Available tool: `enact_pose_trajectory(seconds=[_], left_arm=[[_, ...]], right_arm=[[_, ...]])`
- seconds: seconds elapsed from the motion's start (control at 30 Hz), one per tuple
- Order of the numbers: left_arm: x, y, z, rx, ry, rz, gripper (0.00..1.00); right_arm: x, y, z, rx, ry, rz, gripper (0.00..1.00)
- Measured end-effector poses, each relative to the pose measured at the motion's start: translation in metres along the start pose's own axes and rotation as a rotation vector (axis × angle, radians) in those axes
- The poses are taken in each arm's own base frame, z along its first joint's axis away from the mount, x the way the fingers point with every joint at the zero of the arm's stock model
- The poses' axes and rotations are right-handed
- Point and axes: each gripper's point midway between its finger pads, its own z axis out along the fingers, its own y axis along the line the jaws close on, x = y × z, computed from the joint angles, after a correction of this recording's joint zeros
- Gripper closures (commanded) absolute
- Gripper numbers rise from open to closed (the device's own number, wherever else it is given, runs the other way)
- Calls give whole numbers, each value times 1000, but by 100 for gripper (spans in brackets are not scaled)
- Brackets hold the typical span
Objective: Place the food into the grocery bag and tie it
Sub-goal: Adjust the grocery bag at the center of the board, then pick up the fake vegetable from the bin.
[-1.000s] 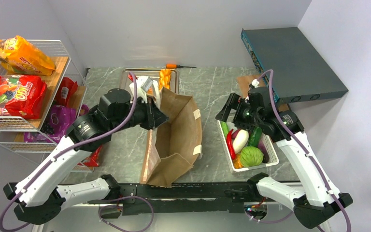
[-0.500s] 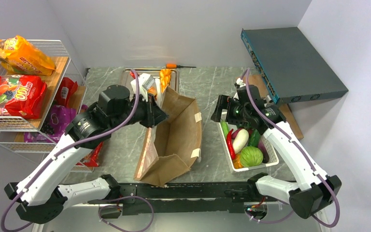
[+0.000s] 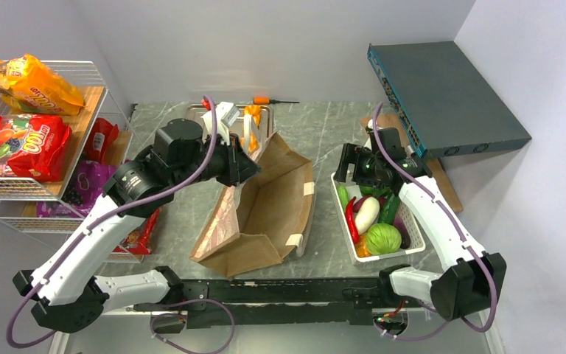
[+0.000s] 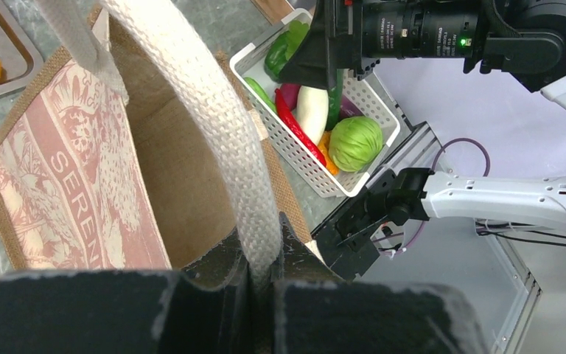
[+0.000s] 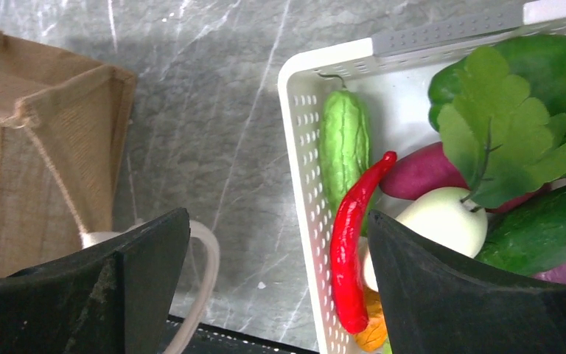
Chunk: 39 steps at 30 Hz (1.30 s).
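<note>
Nearest, at the bottom of the top view, the grocery bag (image 3: 265,214) lies tilted on the grey marbled table (image 3: 324,133), its open mouth turned upward and its printed side panel (image 3: 217,228) splayed out to the left. Right of it, close but apart, sits a white basket (image 3: 354,254) holding a round green cabbage (image 3: 383,238) at its lower end, then a white vegetable (image 3: 367,214), a red chili (image 3: 351,220) along the left wall, and a light green knobbly vegetable (image 3: 343,195) above the chili.

The left gripper (image 3: 247,166) is at the bag's upper rim; in the left wrist view its jaws are pressed together on the bag's white woven handle (image 4: 221,133), which runs up from between them. The right gripper (image 3: 348,168) hovers over the upper left corner of the basket, spread wide with nothing between its fingers (image 5: 140,280); beneath it the right wrist view shows the basket wall, the chili and the green vegetable, with the bag's edge at the left.

Farther up, a metal tray (image 3: 199,114) holds an orange braided piece (image 3: 253,118). A screwdriver (image 3: 273,99) lies behind it. At the upper left a wire rack (image 3: 96,74) carries an orange snack packet (image 3: 29,81) and a red snack packet (image 3: 15,144). A dark box (image 3: 446,96) fills the upper right.
</note>
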Motion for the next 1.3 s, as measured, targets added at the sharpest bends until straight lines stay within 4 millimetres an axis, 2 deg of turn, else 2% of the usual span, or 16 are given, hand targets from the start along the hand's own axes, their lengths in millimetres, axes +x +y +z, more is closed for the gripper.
enact_pose_trajectory(seconds=[0.23,0.37,0.73,0.87,1.3], left_arm=[[-1,5,1,-29,6,-6,100],[-2,6,-2,-40,5,-5,100],[-7,9,-9,-69,-9,13,100],[-5,12,-10,-85,-2,12,100],[-6,17,-14,-112,-4,14,100]], right_arm=[[5,-19,17,51,49,-25,17],[10,-26,28,77,87,-45,24],[20,-41,55,134,155,-58,28],[25,-47,64,149,173,-71,38],[35,-62,95,172,240,-97,42]])
